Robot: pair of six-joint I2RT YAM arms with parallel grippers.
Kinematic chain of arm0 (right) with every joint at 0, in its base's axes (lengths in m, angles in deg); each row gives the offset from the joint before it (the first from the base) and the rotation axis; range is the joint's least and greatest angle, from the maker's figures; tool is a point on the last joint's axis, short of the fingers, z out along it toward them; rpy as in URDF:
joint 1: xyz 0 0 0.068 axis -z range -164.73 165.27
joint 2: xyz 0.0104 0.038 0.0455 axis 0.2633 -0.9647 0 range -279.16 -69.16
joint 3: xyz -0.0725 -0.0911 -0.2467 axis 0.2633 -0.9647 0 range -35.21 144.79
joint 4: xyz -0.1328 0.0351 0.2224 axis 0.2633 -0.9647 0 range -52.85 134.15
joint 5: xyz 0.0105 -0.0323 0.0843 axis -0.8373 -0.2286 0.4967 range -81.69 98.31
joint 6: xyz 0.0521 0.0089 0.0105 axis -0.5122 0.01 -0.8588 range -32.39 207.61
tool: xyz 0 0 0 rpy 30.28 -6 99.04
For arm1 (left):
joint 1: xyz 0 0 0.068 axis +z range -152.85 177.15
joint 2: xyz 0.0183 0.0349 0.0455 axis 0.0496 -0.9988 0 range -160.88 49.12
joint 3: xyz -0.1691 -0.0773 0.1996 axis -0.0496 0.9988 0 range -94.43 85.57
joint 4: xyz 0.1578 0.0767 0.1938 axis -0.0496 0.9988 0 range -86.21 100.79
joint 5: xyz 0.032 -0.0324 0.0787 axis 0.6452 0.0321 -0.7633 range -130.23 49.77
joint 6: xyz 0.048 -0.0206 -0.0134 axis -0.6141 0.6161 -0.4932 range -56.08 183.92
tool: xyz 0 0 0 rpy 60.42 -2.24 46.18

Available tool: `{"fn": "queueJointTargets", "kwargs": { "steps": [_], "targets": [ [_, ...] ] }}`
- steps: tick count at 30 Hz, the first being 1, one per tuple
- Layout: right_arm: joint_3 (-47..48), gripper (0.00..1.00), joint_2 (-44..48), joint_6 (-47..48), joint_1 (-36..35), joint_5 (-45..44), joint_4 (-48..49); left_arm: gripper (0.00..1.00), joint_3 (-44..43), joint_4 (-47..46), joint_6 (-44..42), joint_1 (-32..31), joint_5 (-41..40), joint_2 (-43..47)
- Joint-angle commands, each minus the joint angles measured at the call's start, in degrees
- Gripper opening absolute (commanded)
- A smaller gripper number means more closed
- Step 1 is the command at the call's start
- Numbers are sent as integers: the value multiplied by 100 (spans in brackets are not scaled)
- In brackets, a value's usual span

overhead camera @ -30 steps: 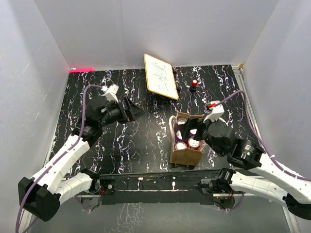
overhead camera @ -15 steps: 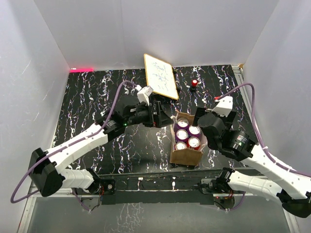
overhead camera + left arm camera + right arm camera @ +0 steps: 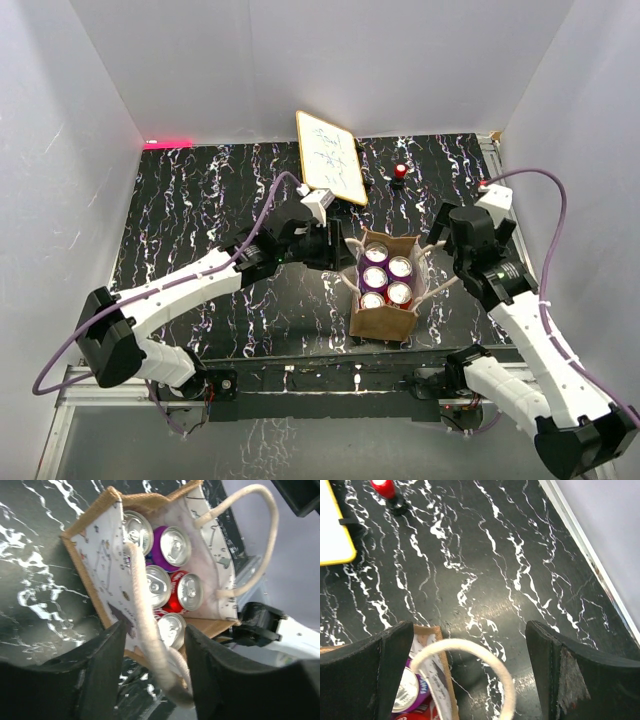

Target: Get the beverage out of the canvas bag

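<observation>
The canvas bag (image 3: 383, 322) stands upright near the table's front, tan with cream handles. It holds several beverage cans (image 3: 377, 277) with silver tops and purple or red sides (image 3: 175, 545). My left gripper (image 3: 338, 252) is at the bag's left side. In the left wrist view its jaws (image 3: 155, 627) stand partly closed around the left handle (image 3: 142, 605), with a gap on each side. My right gripper (image 3: 445, 245) hangs wide open by the bag's right side. The right handle loop (image 3: 470, 647) lies between its fingers (image 3: 375, 670) without touching them.
A wood-framed whiteboard (image 3: 330, 158) leans at the back, just behind the left wrist. A small red object on a black base (image 3: 400, 171) stands right of it (image 3: 384, 487). The table's metal edge rail (image 3: 590, 555) and white walls close in the right side.
My left arm swung right from the table's left half to the bag, and its jaws narrowed around the left handle. My right arm drew back from above the cans to the bag's right side, still open.
</observation>
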Motion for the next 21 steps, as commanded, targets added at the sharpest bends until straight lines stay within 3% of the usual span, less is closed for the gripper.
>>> {"fn": "queueJointTargets", "kwargs": {
  "steps": [1, 6, 9, 14, 21],
  "targets": [
    [-441, 98, 465, -52, 326, 325, 273, 38, -12, 417, -88, -8, -560, 464],
    [-379, 97, 542, -246, 342, 192, 250, 11, -122, 802, -214, -15, -1009, 596],
    [-581, 94, 553, -719, 344, 738, 220, 0, -306, 1029, -282, 0, -1254, 591],
    [-1027, 84, 836, -933, 355, 1399, 606, 0, -562, 1295, -482, 10, -1583, 604],
    [-1036, 90, 962, -961, 345, 1731, 572, 0, -711, 1777, -806, 437, -1929, 885]
  ]
}}
